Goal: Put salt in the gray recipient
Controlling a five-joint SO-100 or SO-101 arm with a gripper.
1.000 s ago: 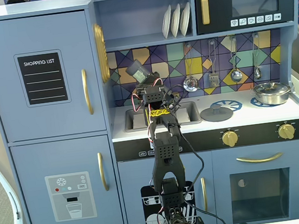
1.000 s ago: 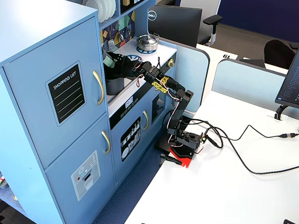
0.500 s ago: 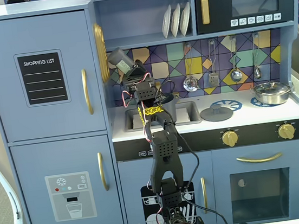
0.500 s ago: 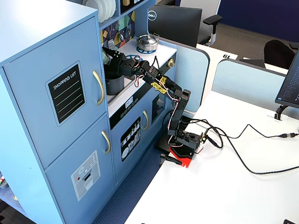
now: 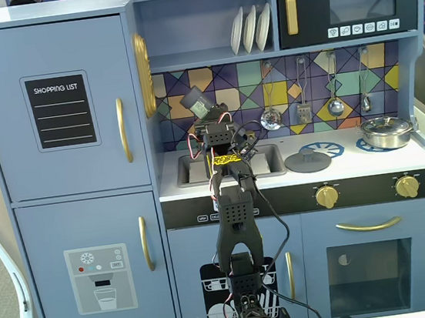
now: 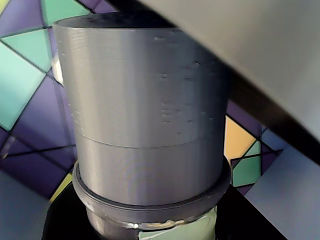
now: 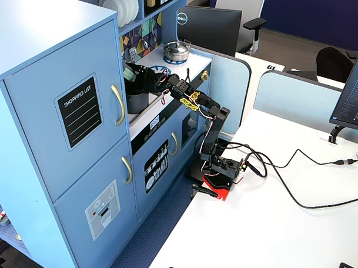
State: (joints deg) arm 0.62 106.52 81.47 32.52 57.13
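Observation:
My gripper (image 5: 206, 119) is shut on the salt shaker (image 5: 195, 100), a gray cylinder with a wider cap and a pale green label. It holds the shaker tilted in the air above the sink, cap toward the upper left. In the wrist view the shaker's cap (image 6: 145, 115) fills the frame, with the gripper (image 6: 155, 225) around its neck. In a fixed view the shaker (image 7: 130, 73) hangs just above the dark gray pot (image 7: 136, 102), which stands in the sink area. In the front fixed view the arm hides the pot.
A flat gray lid (image 5: 307, 161) lies on the counter right of the sink (image 5: 191, 171). A shiny silver pan (image 5: 385, 131) sits on the far right burner. Utensils (image 5: 271, 117) hang on the tiled back wall. The shelf (image 5: 207, 54) is above the shaker.

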